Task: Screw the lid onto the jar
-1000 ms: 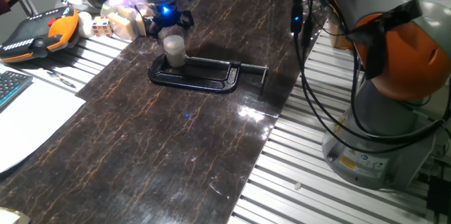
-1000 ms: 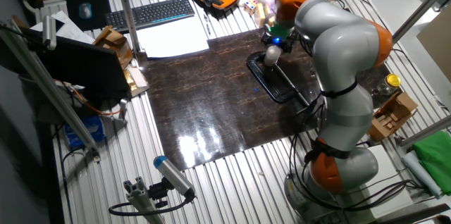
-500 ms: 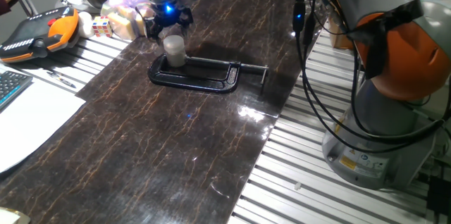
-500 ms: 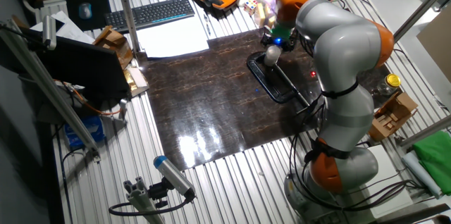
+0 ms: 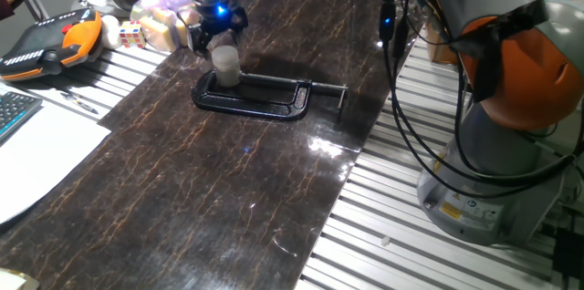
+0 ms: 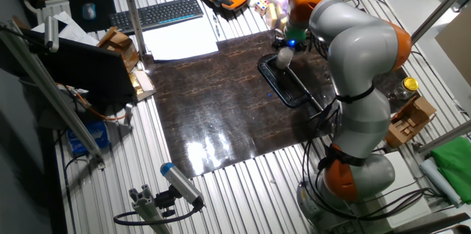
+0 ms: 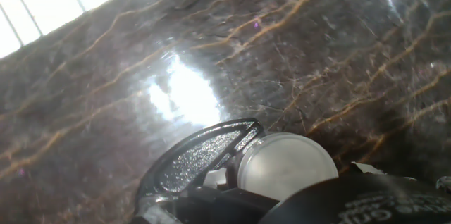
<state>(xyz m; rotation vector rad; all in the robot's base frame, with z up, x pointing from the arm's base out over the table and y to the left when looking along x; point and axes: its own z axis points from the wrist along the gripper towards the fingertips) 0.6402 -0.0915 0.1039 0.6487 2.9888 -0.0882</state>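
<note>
The small whitish jar (image 5: 225,69) stands upright in the jaw of a black C-clamp (image 5: 265,100) on the dark marbled table. The grey-white lid (image 5: 224,53) sits on top of the jar. In the hand view the lid (image 7: 285,164) shows as a pale disc low in the frame, beside the clamp's round textured pad (image 7: 201,157). My gripper (image 5: 217,35) hovers just above and behind the jar, with its fingers spread wider than the lid and nothing between them. The other fixed view shows the gripper (image 6: 288,45) over the jar (image 6: 282,58).
An orange teach pendant (image 5: 50,39), foam pieces and a Rubik's cube lie at the table's back left. White paper (image 5: 36,158) lies at the left. A keyboard (image 6: 154,15) lies behind the mat. A clear jar with a yellow lid (image 6: 410,84) stands far right.
My gripper has turned slightly in place over the jar. The jar, lid and clamp have not moved.
</note>
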